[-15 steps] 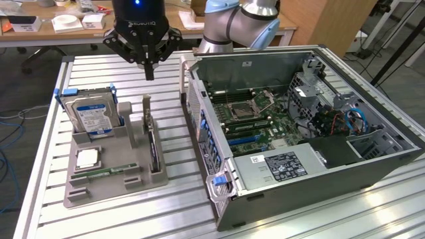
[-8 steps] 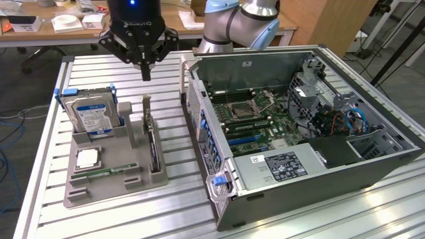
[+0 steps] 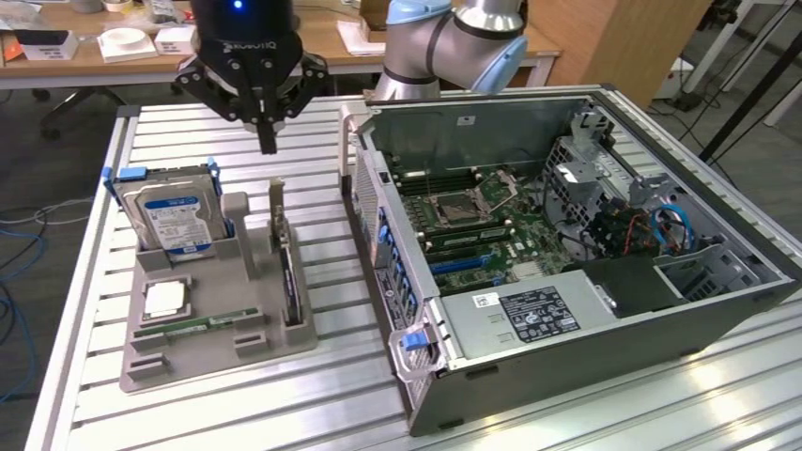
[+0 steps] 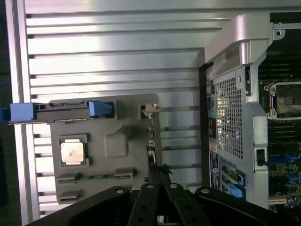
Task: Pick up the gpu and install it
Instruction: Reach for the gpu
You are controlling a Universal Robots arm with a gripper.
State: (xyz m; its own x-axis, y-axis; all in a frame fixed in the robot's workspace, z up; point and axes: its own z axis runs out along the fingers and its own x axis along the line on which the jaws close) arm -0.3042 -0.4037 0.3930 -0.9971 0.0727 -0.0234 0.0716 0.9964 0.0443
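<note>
At ext view's left, grey holder tray sits on slatted metal surface. In it: hard drive w/ blue-white label standing at far end, CPU lying flat, narrow memory stick just in front of it. gpu stands on edge in tray's slot on the side nearest the PC case, seen edge-on, untouched. Tool hangs above the surface just past tray's far end, roughly in line w/ gpu, fingers pressed together, holding nothing. Right: open PC case, motherboard exposed. Wrist view: closed tool tips appear right at one end of the gpu
</note>
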